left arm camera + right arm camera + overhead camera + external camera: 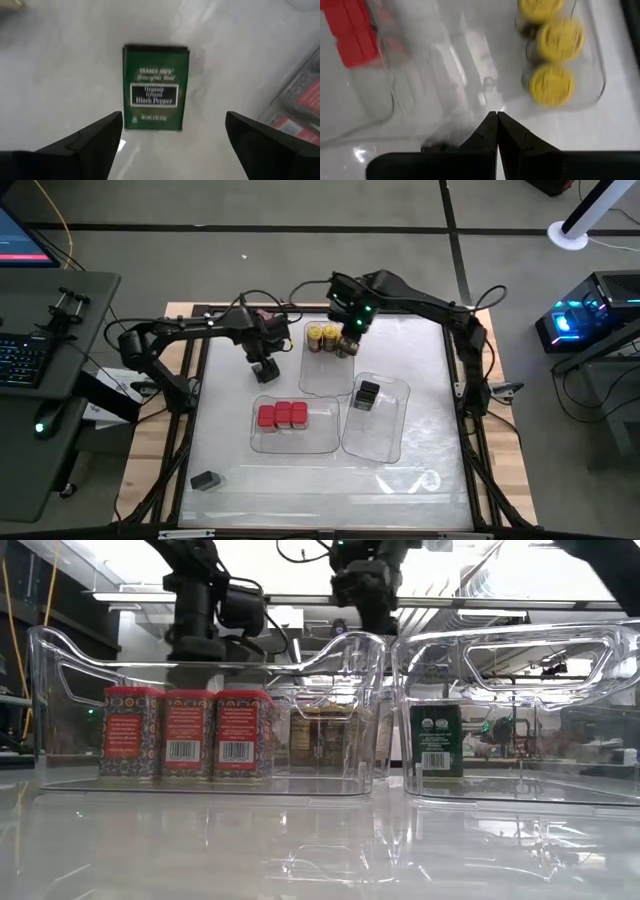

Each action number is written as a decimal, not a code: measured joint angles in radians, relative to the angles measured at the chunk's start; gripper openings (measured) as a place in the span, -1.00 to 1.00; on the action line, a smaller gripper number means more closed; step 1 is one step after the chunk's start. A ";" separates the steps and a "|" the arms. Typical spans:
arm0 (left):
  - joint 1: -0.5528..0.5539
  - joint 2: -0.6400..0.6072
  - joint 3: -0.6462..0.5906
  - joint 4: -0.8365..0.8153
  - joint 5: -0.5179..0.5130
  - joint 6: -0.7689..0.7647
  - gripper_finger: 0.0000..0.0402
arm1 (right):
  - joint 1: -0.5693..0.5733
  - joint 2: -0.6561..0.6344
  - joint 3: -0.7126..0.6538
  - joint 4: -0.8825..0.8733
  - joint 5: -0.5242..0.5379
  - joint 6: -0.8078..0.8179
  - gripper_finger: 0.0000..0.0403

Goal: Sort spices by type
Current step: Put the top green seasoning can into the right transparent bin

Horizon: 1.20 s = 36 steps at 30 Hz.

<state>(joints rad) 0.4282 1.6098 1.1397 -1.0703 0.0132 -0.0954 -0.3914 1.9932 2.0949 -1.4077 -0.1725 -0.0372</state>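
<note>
left end effector (170, 145), fingers spread wide, hovers over a green black pepper tin (156, 87) lying flat on the bench; right end effector (497, 120) closed, empty.

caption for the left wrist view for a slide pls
Open left gripper poised over a green black pepper tin lying flat on the table.

Grey floor (250, 205) with dark seams, wooden-edged table (500, 480), keyboard desk (40, 360) at left
</note>
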 joint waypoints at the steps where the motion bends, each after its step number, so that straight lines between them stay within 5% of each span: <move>1: -0.004 -0.001 0.000 0.008 -0.013 0.001 0.70 | 0.002 -0.029 -0.053 0.008 0.005 0.009 -1.00; 5: 0.002 -0.002 -0.014 0.048 -0.097 0.014 0.70 | 0.009 -0.214 -0.350 0.136 0.013 0.102 -1.00; 10: 0.020 -0.002 -0.090 0.101 -0.034 0.046 0.70 | 0.019 -0.472 -0.723 0.368 0.011 0.314 -1.00; 15: 0.024 -0.002 -0.125 0.161 -0.036 0.045 0.70 | 0.043 -0.657 -0.951 0.548 0.009 0.508 -1.00; 36: 0.023 0.148 -0.157 0.198 -0.056 0.047 0.68 | 0.053 -0.743 -1.045 0.715 0.018 0.612 -1.00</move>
<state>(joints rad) 0.4515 1.7581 0.9825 -0.8723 -0.0429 -0.0483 -0.3386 1.2499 1.0500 -0.6926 -0.1547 0.5744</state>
